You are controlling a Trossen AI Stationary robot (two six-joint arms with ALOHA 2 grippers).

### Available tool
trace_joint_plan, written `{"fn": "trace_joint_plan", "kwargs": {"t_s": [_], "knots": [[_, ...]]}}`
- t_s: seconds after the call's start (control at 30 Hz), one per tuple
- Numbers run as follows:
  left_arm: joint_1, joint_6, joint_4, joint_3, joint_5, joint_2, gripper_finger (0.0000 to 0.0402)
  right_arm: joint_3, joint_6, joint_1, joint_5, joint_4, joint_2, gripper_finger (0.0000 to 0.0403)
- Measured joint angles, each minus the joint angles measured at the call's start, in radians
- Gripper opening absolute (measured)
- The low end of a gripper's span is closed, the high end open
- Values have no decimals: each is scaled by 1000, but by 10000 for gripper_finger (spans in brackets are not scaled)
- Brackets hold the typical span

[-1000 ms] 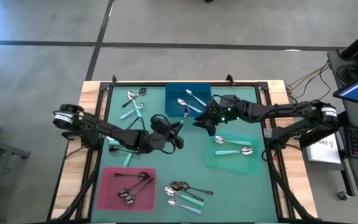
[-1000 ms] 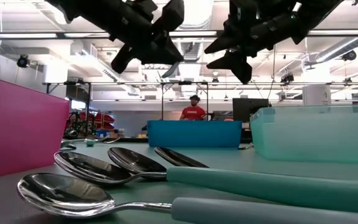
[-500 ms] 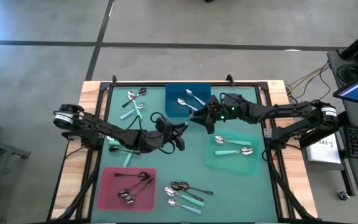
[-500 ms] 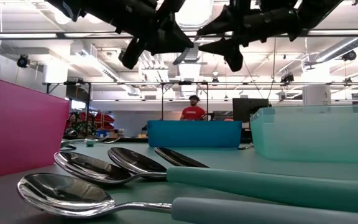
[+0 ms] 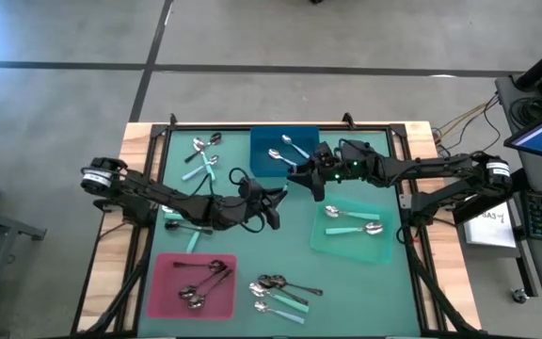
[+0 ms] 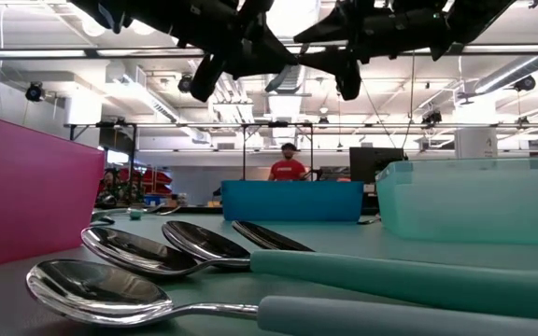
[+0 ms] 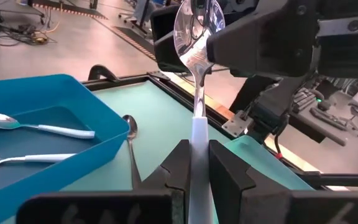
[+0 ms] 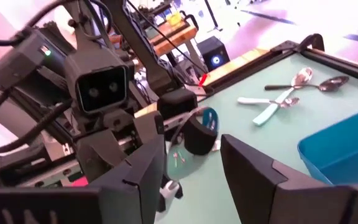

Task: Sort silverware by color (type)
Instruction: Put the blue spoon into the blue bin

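My left gripper (image 5: 276, 195) is shut on a pale-handled spoon (image 7: 194, 74) above the table's middle. The spoon's shiny bowl (image 7: 193, 28) points toward my right gripper (image 5: 301, 177). That gripper is open, and its two fingers stand on either side of the bowl (image 8: 178, 159). Both grippers hang high over the table in the low view, where the spoon (image 6: 283, 77) shows between them. Other spoons lie in the blue tray (image 5: 283, 151), the green tray (image 5: 351, 231) and the pink tray (image 5: 194, 285). My left gripper pinches the spoon's pale handle (image 7: 195, 134) between its two fingers. They come about level from the table's left and lie along the handle. The spoon is lifted clear and sticks out forward, bowl end away from the fingers. My right gripper: I cannot tell whether its fingers (image 8: 148, 168) touch the bowl.
Loose spoons lie at the far left (image 5: 203, 155), beside the left arm (image 5: 182, 226) and at the near edge (image 5: 280, 292). A dark spoon (image 7: 131, 143) lies on the mat by the blue tray's wall. A person in red (image 6: 290, 166) stands far behind the table.
My left gripper has stayed about in place with the spoon, which stays lifted clear. My right gripper has gone toward the left gripper. The spoon's bowl now stands between the right gripper's open fingers.
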Motion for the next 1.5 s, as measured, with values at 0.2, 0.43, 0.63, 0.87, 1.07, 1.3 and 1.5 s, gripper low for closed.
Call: {"fn": "trace_joint_plan", "kwargs": {"t_s": [0.2, 0.43, 0.63, 0.87, 1.07, 1.3, 1.5], "knots": [[2, 23, 6, 0, 0, 0, 20, 0, 0, 0, 0, 13, 0, 135], [10, 72, 29, 0, 26, 1, 21, 0, -14, -1, 32, 17, 0, 41], [13, 128, 54, 0, 34, 1, 21, 1, -41, -1, 26, 21, 0, 10], [13, 131, 19, 0, 33, -14, 29, 1, -62, -30, 28, -31, -8, 9], [9, 131, -93, 0, 45, -54, 33, 1, -115, -60, 28, -111, -21, 9], [-1, 130, -121, 0, 45, -60, 34, 1, -363, -75, 349, -162, -21, 9], [0, 132, -142, 0, 45, -60, 35, 1, -503, -87, 593, -142, -21, 9]]}}
